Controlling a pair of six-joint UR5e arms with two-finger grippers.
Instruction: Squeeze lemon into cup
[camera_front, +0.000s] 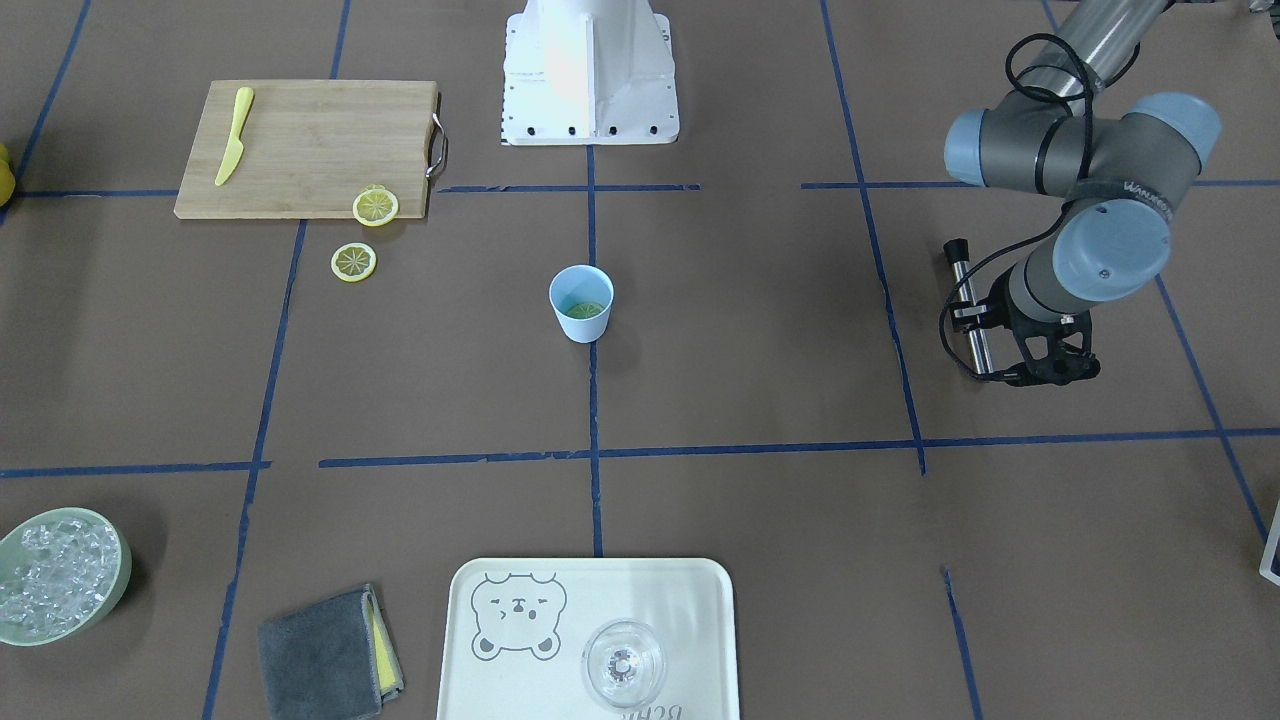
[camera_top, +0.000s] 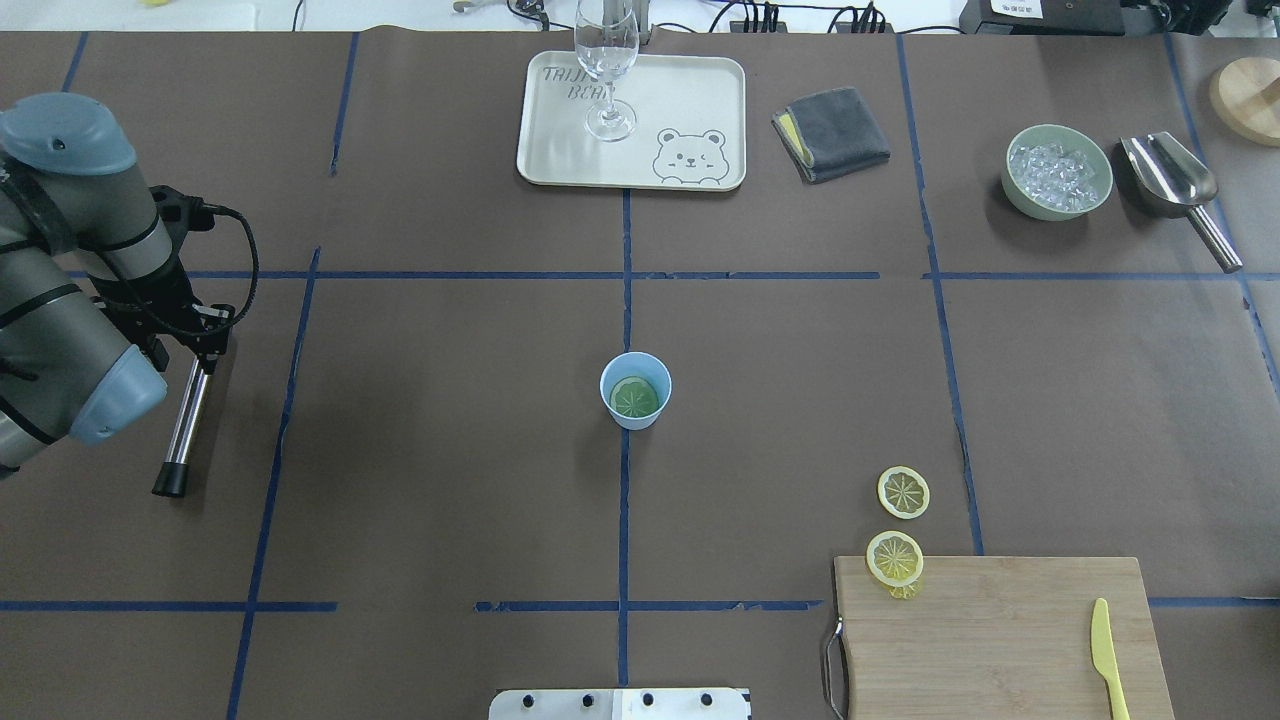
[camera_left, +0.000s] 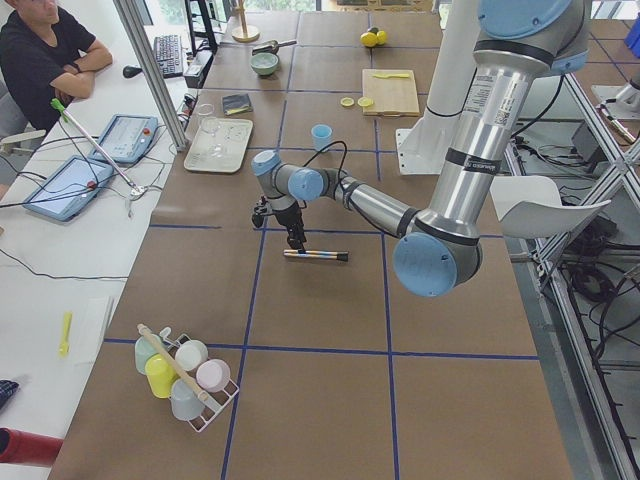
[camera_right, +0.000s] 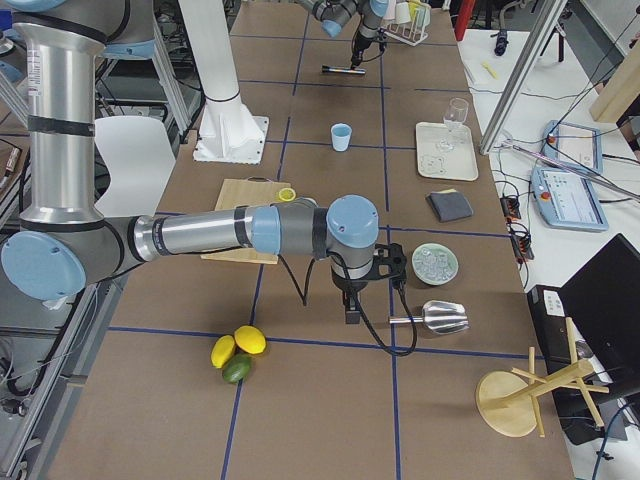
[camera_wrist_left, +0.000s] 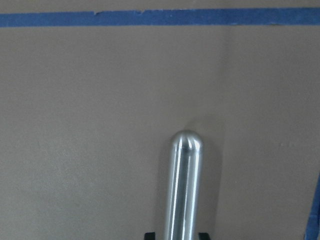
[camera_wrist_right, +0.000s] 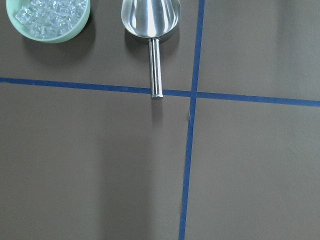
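The light-blue cup (camera_top: 636, 421) stands upright at the table's middle, and it also shows in the front view (camera_front: 580, 328). One lemon slice (camera_top: 636, 397) lies flat inside it. Two more slices lie apart from it: one on the table (camera_top: 903, 492), one on the corner of the cutting board (camera_top: 894, 558). My left gripper (camera_top: 205, 338) is far off at the table's left side, opening at one end of a metal rod (camera_top: 185, 425) that lies on the table. My right gripper (camera_right: 352, 312) shows only in the exterior right view; I cannot tell whether it is open or shut.
A wooden cutting board (camera_top: 1000, 630) with a yellow knife (camera_top: 1103, 650) lies near right. A tray (camera_top: 690, 100) with a clear glass (camera_top: 607, 70), a grey cloth (camera_top: 830, 133), a green bowl (camera_top: 1016, 190) of ice and a metal scoop (camera_top: 1170, 175) stand along the far side.
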